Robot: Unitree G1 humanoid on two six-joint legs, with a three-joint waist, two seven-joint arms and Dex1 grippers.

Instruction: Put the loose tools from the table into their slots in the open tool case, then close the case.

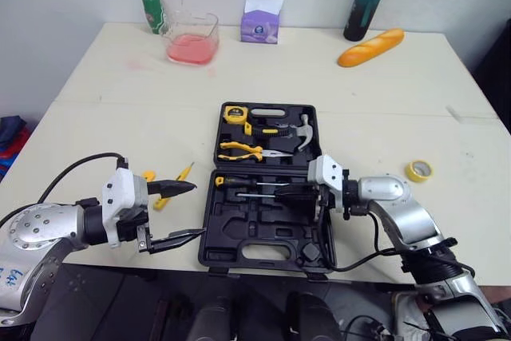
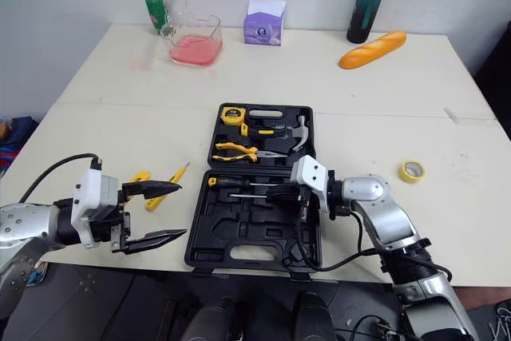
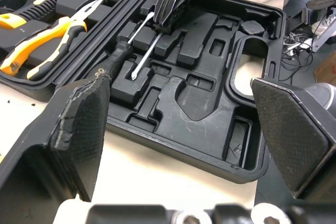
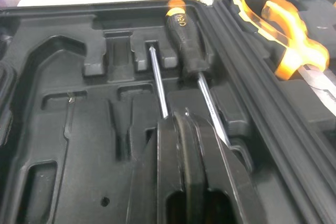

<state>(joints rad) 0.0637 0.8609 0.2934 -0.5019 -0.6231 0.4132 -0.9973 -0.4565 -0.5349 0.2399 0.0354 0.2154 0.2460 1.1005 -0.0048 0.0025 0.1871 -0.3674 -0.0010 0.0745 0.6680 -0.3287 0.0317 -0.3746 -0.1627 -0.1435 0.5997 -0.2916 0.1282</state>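
Nearest, the left hand (image 1: pixel 198 210) hangs wide open and empty by the front-left corner of the open black plastic tool case (image 1: pixel 239 233). A small yellow-handled tool (image 1: pixel 184 172) lies slantwise on the cream desk (image 1: pixel 120 109) just beyond it. Farther in, the right hand (image 4: pixel 181 120) is closed and empty over a thin steel-shafted screwdriver (image 4: pixel 157 82), whose long axis runs leftward across the case's near half, parallel to the seated black-handled screwdriver (image 4: pixel 185 40).
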